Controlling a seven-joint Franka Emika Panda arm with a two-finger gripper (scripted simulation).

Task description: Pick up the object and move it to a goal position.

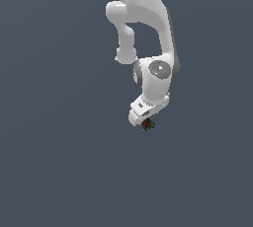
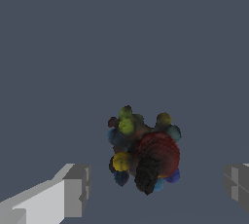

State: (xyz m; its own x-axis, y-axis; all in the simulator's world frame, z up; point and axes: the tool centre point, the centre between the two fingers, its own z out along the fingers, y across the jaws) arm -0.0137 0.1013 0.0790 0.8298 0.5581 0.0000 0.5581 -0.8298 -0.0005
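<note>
The object (image 2: 143, 150) is a small dark irregular clump with red, yellow, green and blue knobs. In the wrist view it lies on the flat grey surface between my two grey fingertips (image 2: 75, 189), with a gap on each side. My gripper (image 2: 154, 183) is open and touches nothing. In the exterior view the white gripper (image 1: 143, 120) hangs low, straight over the object (image 1: 147, 124), which peeks out at its lower edge. The fingers themselves are hidden there by the hand.
The white arm (image 1: 148, 33) reaches down from the top of the exterior view. A plain grey surface (image 1: 59, 162) fills the rest of both views. No goal marker shows.
</note>
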